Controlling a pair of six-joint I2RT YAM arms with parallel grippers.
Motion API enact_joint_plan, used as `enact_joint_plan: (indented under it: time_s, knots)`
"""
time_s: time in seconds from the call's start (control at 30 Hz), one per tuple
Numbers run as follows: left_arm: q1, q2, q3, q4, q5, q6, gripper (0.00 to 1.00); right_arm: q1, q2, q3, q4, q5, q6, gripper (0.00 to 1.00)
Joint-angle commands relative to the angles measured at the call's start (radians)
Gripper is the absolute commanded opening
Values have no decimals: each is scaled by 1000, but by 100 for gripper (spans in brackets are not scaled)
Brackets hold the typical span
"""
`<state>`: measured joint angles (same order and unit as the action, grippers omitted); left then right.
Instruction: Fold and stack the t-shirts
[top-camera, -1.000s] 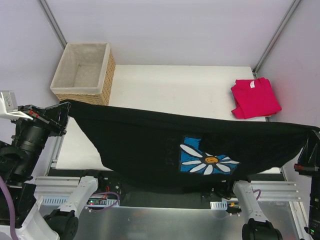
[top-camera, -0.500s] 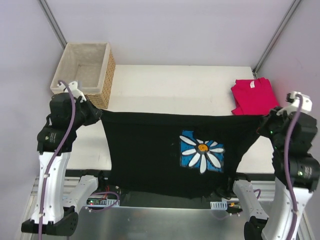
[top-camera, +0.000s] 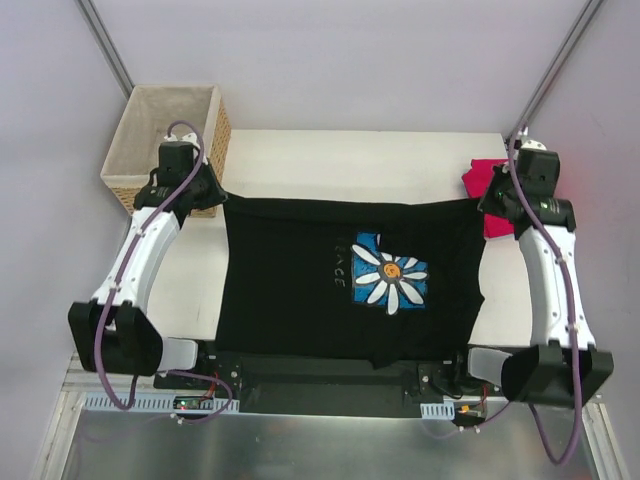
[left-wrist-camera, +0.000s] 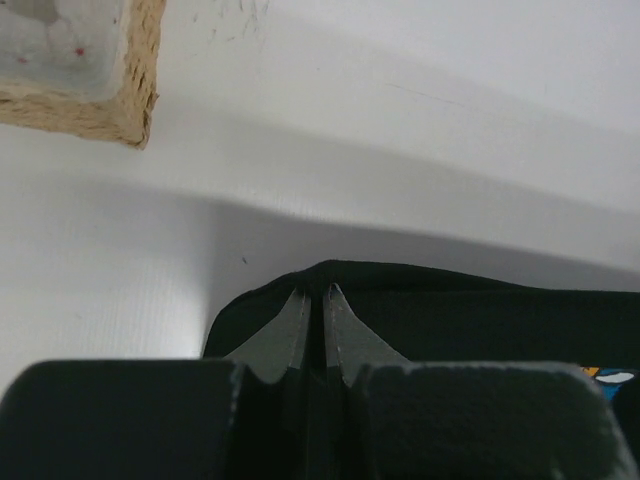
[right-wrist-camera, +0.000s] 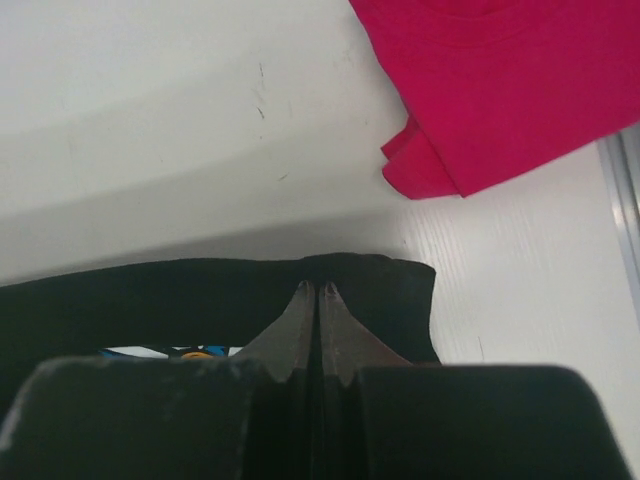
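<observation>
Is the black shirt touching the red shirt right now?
Apart. The right wrist view shows a strip of bare table between the black shirt and the red shirt.

Black t-shirt (top-camera: 290, 300) with a daisy, out on a white table (top-camera: 350, 165)!
Its print (top-camera: 390, 272) shows a blue square, white petals, orange centre, faint pale lettering alongside. Off the black t-shirt's far right corner, the pinkish-red t-shirt (right-wrist-camera: 520, 80), plain; off its far left corner, the tan wicker basket (top-camera: 221, 135), pale lining.

The right gripper (right-wrist-camera: 317, 288) is pinching the black shirt (right-wrist-camera: 120, 300) at its edge, red shirt (right-wrist-camera: 500, 80) lying at one o'clock.
</observation>
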<state>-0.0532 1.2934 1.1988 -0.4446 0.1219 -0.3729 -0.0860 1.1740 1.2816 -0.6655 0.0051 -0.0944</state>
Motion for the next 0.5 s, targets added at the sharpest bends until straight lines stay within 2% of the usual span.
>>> enact_joint_plan:
  time_s: [0.0,0.17,0.33,0.47]
  knots:
    - [0,67,87,127,-14,19,0,20,96,105,174,-47,-14,1]
    - [0,124,148,147,-11,20,0,55,139,189,237,-14,-24,1]
    - [0,52,266,139,-36,61,0,66,66,297,267,-11,-67,0]
    - [1,-15,402,89,-67,118,0,66,15,454,265,25,-137,0]
